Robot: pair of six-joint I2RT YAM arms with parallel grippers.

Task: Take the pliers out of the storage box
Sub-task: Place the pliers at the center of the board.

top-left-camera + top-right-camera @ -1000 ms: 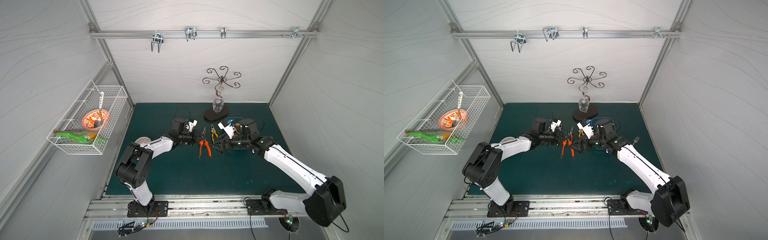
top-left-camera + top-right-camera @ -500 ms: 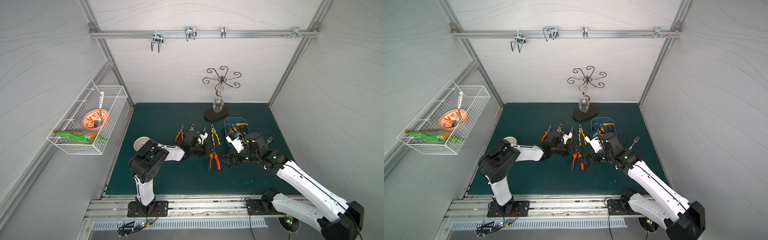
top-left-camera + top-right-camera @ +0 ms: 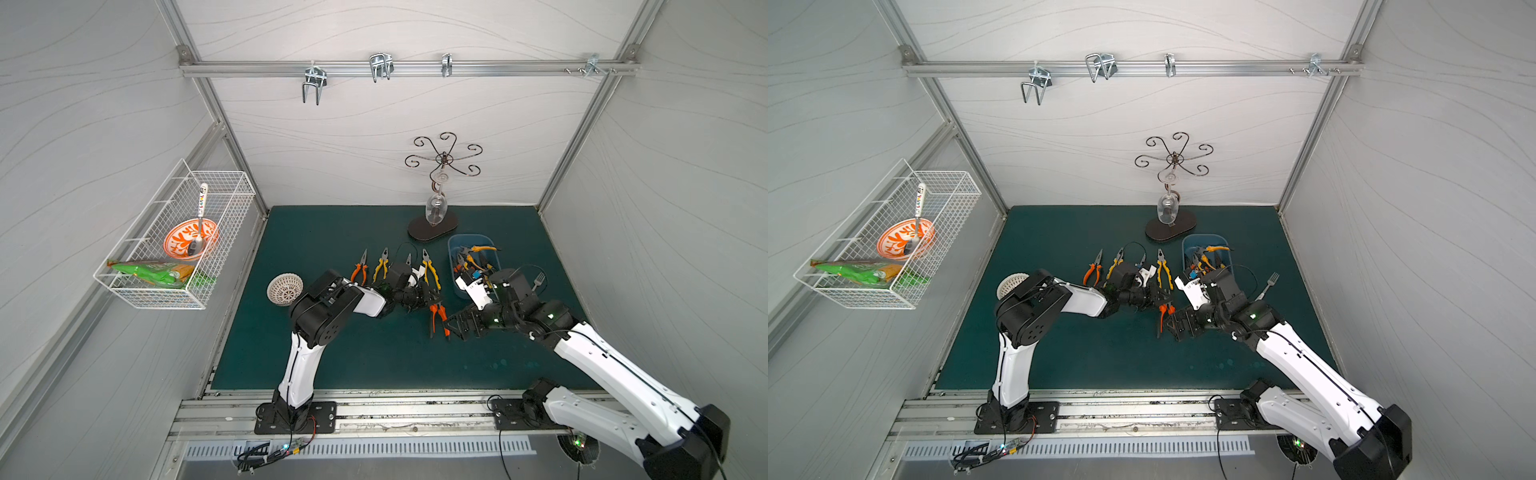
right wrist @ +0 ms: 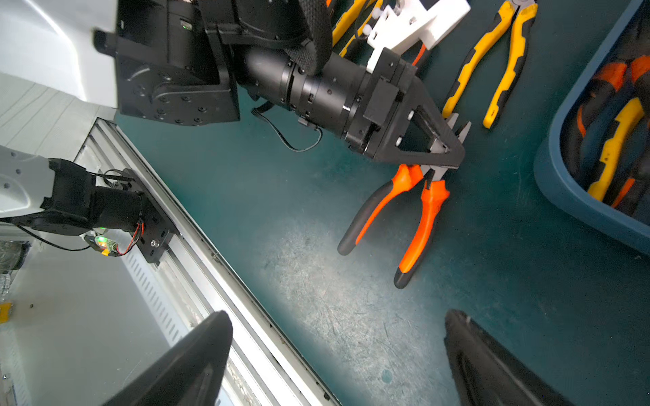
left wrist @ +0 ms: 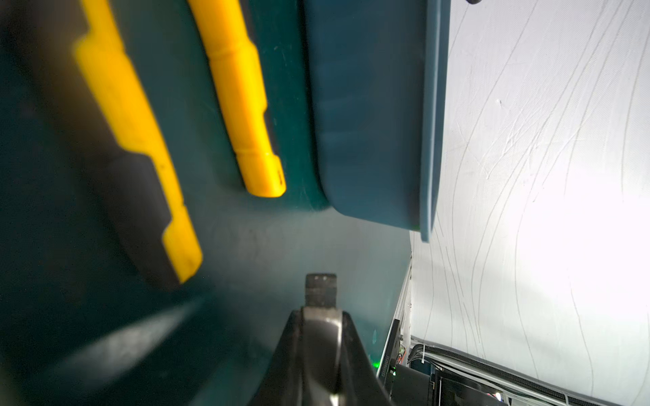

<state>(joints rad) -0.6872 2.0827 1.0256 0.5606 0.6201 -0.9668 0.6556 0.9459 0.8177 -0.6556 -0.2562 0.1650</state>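
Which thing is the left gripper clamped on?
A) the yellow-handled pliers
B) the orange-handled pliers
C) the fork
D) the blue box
B: the left gripper is shut on the metal head of the orange-handled pliers.

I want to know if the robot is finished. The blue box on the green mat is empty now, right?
Not quite. The blue box does sit on the green mat, but it is not empty: the right wrist view shows several pliers inside it, with orange and yellow handles.
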